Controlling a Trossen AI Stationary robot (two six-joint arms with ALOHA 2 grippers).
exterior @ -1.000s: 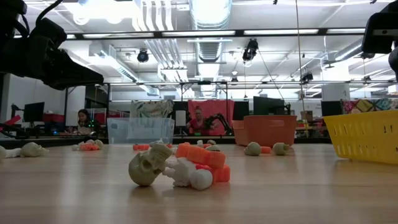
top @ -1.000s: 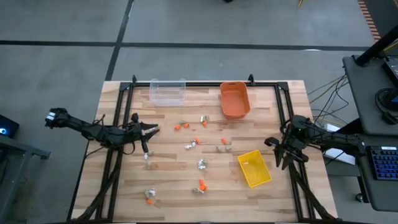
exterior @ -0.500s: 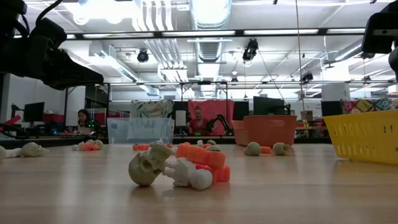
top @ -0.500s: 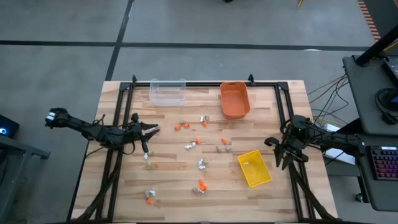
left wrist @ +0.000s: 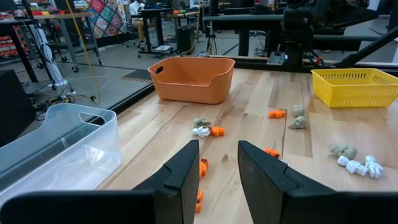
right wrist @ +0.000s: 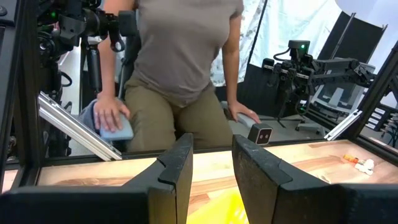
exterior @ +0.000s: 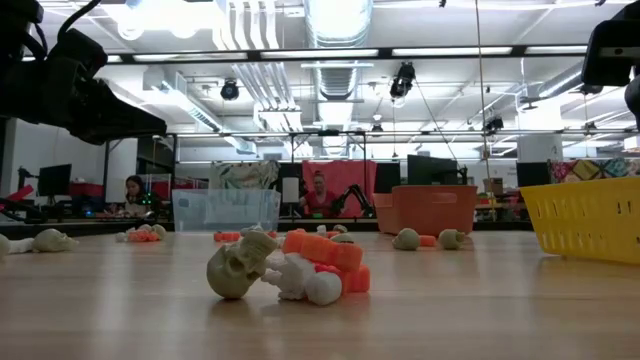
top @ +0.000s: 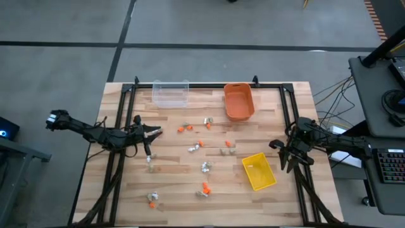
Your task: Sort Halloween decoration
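Your left gripper (top: 152,132) hangs over the table (top: 171,183) with its fingers a little apart and nothing between them; your right gripper (top: 283,152) waits just beside the yellow bin (top: 259,171), fingers also parted and empty.

The Halloween decoration (top: 204,167) lies scattered ahead of the left gripper, between it and the yellow bin: orange bits (left wrist: 201,167) almost under its fingertips, a white-and-orange pair (left wrist: 208,131) further out toward the orange bin (left wrist: 191,78), small skulls (left wrist: 297,122) and a white bone piece (left wrist: 362,167) off toward the yellow bin. More lie on the near side of the table, well away from both grippers. The clear bin (left wrist: 56,142) sits close alongside the left gripper.

Judge these trinkets as very light, hard moulded plastic: stiff, not fragile, but smooth and apt to skid or pop out of a pinch. Take a skull across its widest rounded part, and a bone or orange block across its short side, coming straight down.

In the low view a tan skull (exterior: 236,268), white bone and orange block (exterior: 322,251) lie touching in one heap, so you cannot tell where one piece ends. From above, the pieces are too small to sort by shape. A person (right wrist: 180,68) sits beyond the table's edge, ahead of the right gripper.
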